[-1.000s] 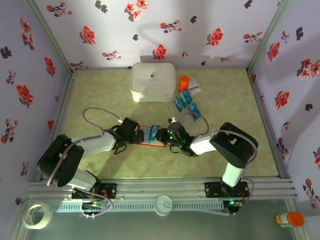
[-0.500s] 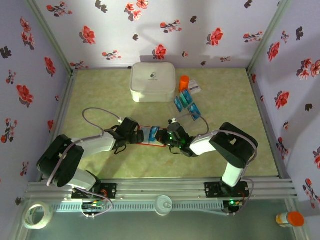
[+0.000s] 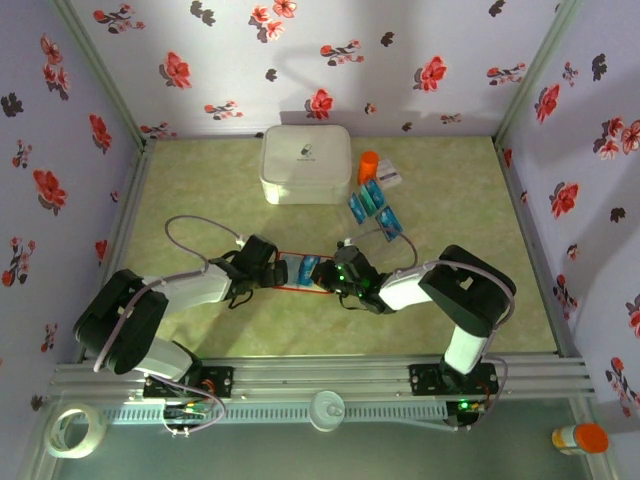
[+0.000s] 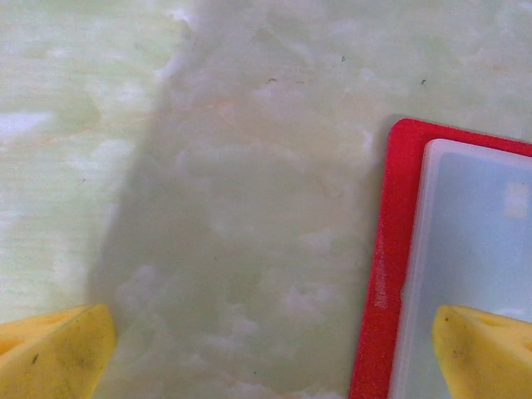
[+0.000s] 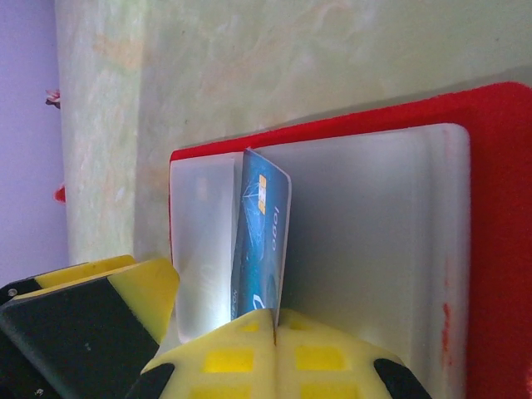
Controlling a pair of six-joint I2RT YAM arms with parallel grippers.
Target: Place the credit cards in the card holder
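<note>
red card holder (image 3: 300,287) is lying open on the green bench (image 3: 200,190), between the two claws. right claw (image 5: 274,320) is pinching one teal credit card (image 5: 262,241), jaws closed tight on its near end. the card is standing on edge against the holder's pale inner pocket. left claw (image 4: 268,349) is gaping wide, one yellow finger (image 4: 486,349) over the holder's pale inside, the other over bare bench. more credit cards (image 3: 375,208) are lying on a clear sheet near the white box (image 3: 305,163).
</note>
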